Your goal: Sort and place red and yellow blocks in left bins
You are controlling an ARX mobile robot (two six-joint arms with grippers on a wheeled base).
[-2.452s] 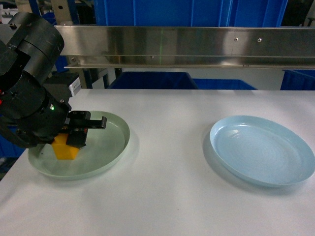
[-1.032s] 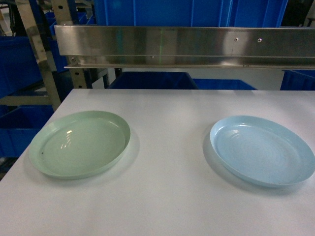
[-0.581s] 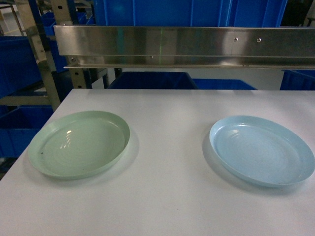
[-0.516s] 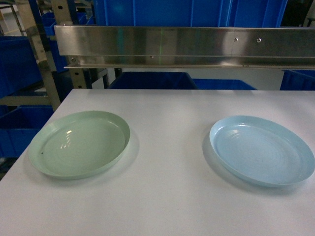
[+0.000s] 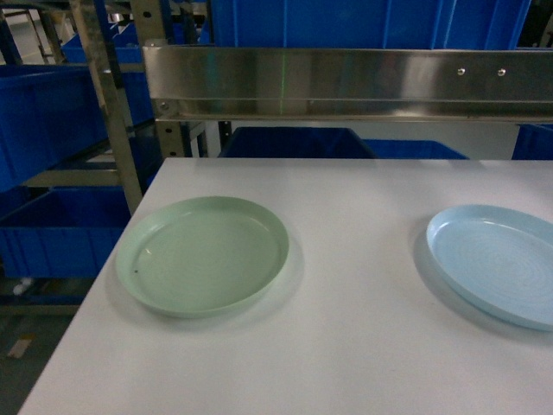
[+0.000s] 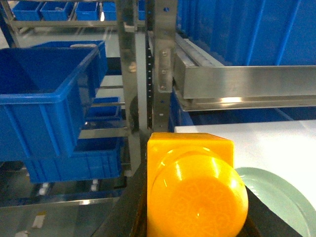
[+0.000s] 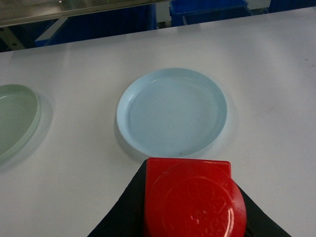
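Note:
In the left wrist view a yellow block (image 6: 192, 185) with a domed top fills the space between the dark fingers (image 6: 127, 213) of my left gripper (image 6: 195, 219), which is shut on it. It hangs off the table's left edge, facing a large blue bin (image 6: 44, 98) on a rack. My right gripper (image 7: 193, 210) is shut on a red block (image 7: 190, 197), held above the table just in front of the light blue plate (image 7: 126, 106). Neither gripper shows in the head view.
A green plate (image 5: 138, 259) and the light blue plate (image 5: 449, 251) lie on the white table (image 5: 346, 346). Blue bins (image 5: 52, 112) sit on shelves left of the table behind a metal upright (image 5: 108, 95). A steel rail (image 5: 346, 82) crosses the back.
The left gripper, earlier on the yellow block in the green plate, has left the head view with it. That view has since shifted left, so both plates appear further right.

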